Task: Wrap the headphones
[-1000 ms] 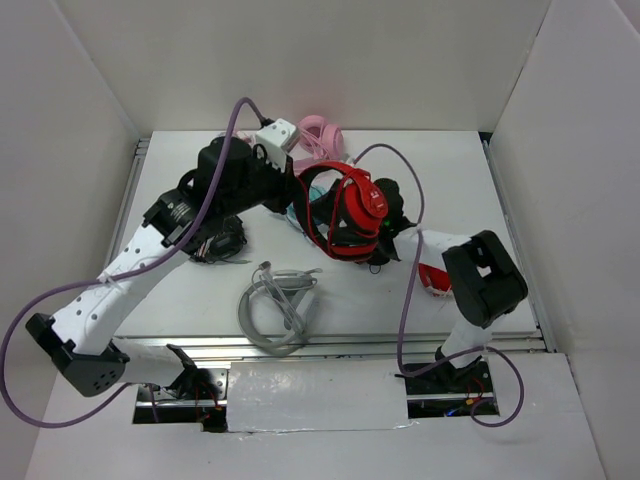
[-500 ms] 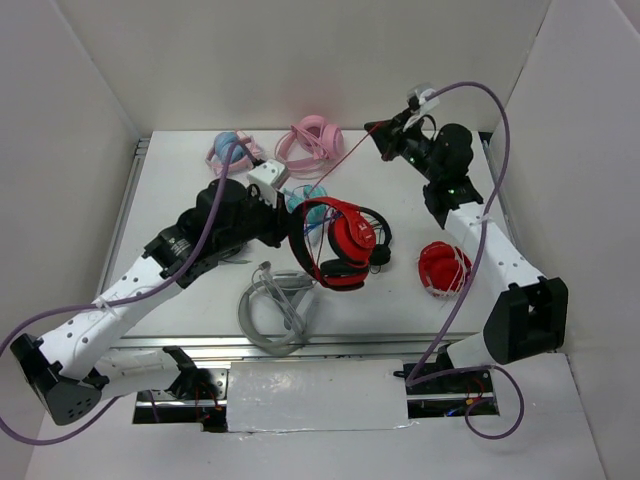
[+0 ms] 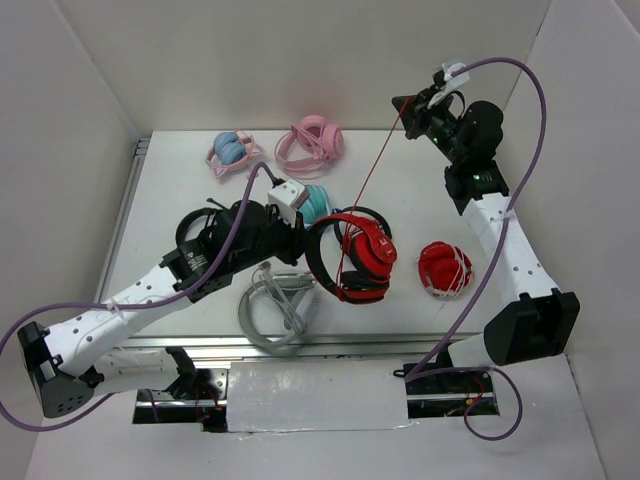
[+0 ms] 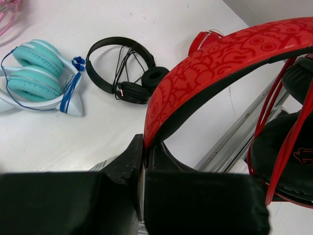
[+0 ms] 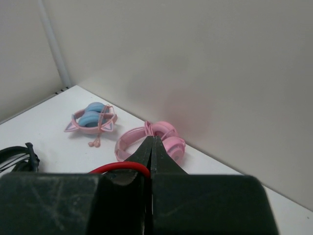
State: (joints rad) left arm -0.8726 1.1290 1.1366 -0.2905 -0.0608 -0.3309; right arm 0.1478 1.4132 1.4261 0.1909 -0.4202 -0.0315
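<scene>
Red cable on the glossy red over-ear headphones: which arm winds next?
Right. The right gripper pinches the thin red cable, drawn taut; the left gripper is clamped on the patterned red headband, anchoring the headphones.

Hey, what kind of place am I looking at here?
Most likely a robot lab test cell: a white table boxed in by blank white panels, a left arm and right arm mounted at its near edge, and several headphones, among them a pink pair and a red pair.
</scene>
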